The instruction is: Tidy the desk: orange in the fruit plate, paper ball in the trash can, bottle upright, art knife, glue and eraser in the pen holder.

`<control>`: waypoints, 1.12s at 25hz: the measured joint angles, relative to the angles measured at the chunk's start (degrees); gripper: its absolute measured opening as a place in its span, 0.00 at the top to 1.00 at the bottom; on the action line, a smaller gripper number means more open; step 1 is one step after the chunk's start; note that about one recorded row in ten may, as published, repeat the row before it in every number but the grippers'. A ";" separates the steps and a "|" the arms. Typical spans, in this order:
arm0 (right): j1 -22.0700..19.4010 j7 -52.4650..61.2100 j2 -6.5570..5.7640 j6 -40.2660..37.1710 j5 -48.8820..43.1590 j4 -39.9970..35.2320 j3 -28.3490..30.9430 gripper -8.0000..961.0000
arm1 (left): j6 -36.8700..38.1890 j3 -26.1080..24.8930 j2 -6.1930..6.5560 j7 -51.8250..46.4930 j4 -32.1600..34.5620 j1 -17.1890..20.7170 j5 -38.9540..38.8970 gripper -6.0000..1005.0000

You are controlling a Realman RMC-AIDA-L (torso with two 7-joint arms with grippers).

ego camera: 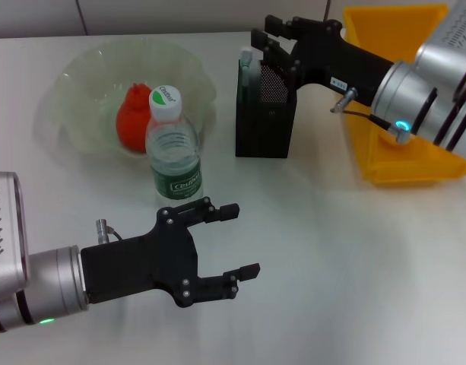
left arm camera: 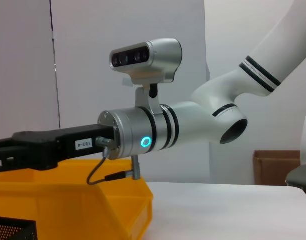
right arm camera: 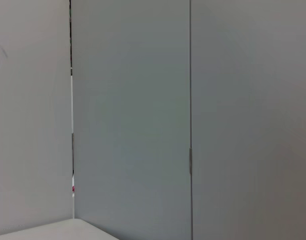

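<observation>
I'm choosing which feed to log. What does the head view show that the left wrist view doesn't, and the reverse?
Head view only: the open left pincer, upright bottle, orange in the fruit plate. Left wrist view only: a cardboard box. Both show the yellow bin, pen holder and the right arm over them.

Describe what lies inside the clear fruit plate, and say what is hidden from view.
Inside the fruit plate sits the orange. The upright bottle stands in front, covering the orange's right side and part of the plate's near rim, so anything there cannot be seen.
</observation>
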 joint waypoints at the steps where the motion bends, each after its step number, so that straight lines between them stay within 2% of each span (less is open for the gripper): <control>1: 0.00 0.00 0.00 0.00 0.00 0.00 0.00 0.80 | 0.00 0.00 0.02 0.00 0.00 0.00 0.00 0.22; 4: -1.61 0.02 -0.07 -2.92 -0.16 -0.36 -0.15 0.73 | 0.04 -0.10 0.19 0.01 -0.03 0.01 0.20 0.22; 6: -4.28 1.06 -0.27 -7.68 -0.30 -1.91 -1.38 0.68 | 0.20 -0.17 0.45 -0.11 -0.04 0.05 0.32 0.22; 9: -10.93 7.24 -0.44 -14.31 -0.86 -8.47 -6.83 0.60 | 1.15 -0.42 1.07 -0.44 -0.06 0.35 0.68 0.22; 10: -16.13 12.01 -0.51 -18.00 -2.37 -14.98 -11.61 0.58 | 1.42 -0.64 1.25 -0.54 -0.07 0.48 0.80 0.22; 11: -16.13 12.01 -0.51 -18.00 -2.37 -14.98 -11.61 0.55 | 1.63 -1.01 1.49 -0.65 -0.07 0.64 0.88 0.22; 13: -21.24 14.68 -0.55 -22.14 -5.03 -21.26 -15.19 0.51 | 1.73 -1.75 2.02 -0.88 -0.11 0.98 0.98 0.22; 15: -25.57 15.02 -0.55 -26.73 -8.13 -25.66 -16.17 0.46 | 1.79 -2.15 2.83 -1.43 -0.13 1.44 1.04 0.22; 17: -28.46 14.42 -0.57 -30.94 -11.18 -27.98 -16.04 0.42 | 1.79 -2.16 3.00 -1.65 -0.14 1.49 1.05 0.22; 20: -30.01 13.60 -0.64 -34.68 -15.61 -28.57 -15.65 0.34 | 1.79 -2.21 3.58 -3.56 0.02 1.50 1.92 0.22; 25: -29.23 12.99 -0.50 -31.82 -18.55 -26.15 -15.94 0.16 | 1.80 -2.39 3.52 -5.03 0.49 1.17 3.71 0.22; 28: -29.23 12.75 -0.49 -31.21 -18.58 -25.89 -15.90 0.16 | 2.18 -2.43 3.47 -5.25 0.51 1.07 3.92 0.22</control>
